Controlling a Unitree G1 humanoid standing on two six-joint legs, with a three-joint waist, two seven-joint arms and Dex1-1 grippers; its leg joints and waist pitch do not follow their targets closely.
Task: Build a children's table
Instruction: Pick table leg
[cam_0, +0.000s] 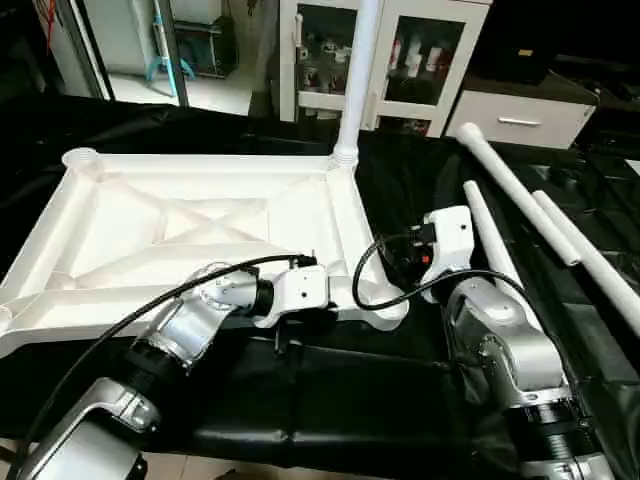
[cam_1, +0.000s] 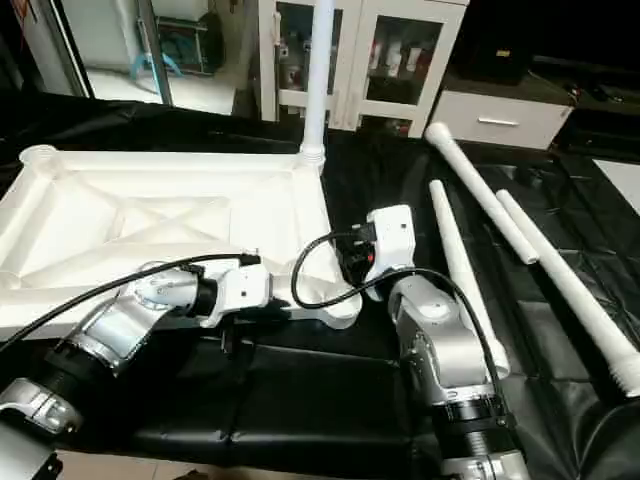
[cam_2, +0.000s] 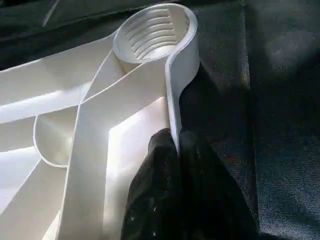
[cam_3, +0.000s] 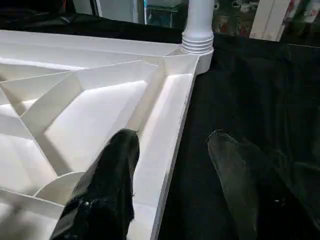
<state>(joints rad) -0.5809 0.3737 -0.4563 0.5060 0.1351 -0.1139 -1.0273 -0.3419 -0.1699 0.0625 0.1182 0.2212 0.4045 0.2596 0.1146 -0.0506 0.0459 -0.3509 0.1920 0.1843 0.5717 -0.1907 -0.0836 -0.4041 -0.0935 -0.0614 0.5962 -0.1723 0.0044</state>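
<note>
The children's table top (cam_0: 200, 225) lies upside down on black cloth, its ribbed X-braced underside facing up. One white leg (cam_0: 358, 80) stands upright, screwed into the far right corner socket (cam_3: 197, 42). Three loose legs (cam_0: 490, 240) (cam_0: 515, 195) (cam_0: 590, 255) lie on the cloth to the right. My left gripper (cam_2: 176, 137) is shut on the thin rim wall just short of the near right threaded socket (cam_2: 152, 32). My right gripper (cam_3: 172, 137) is open and straddles the right-hand rim, one finger (cam_3: 117, 160) inside the top and the other over the cloth.
Black cloth (cam_0: 330, 390) covers the work surface out to its near edge. Glass-door cabinets (cam_0: 420, 60) and a white drawer unit (cam_0: 520, 115) stand behind it. A doorway with a light floor (cam_0: 180, 80) opens at the back left.
</note>
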